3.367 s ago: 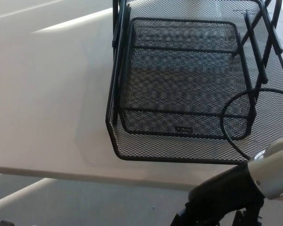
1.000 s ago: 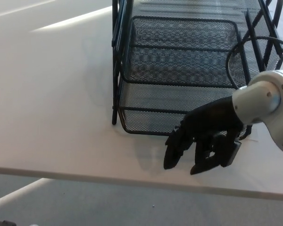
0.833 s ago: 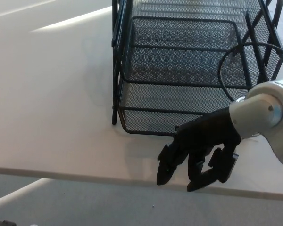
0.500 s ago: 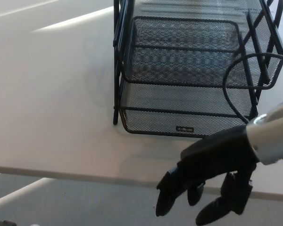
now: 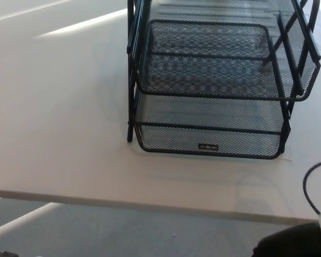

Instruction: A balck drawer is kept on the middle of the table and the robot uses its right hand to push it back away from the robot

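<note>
Where drawer (image 5: 209,140) sits back | table (image 5: 59,134) edge bare

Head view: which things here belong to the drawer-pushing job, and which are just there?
Job:
- black mesh drawer, upper tray of the rack
- right arm, only its dark end showing at the lower right corner

Just there:
- bottom mesh tray
- white table
- black cable

The only marking is a small label plate (image 5: 208,146) fixed to the front wall of the bottom tray of the black mesh rack (image 5: 214,101), up and to the left of the robot's right arm at the lower right corner. It carries pale characters on a dark ground, but they are too small and blurred to read. No other text, number or sign shows.
</note>
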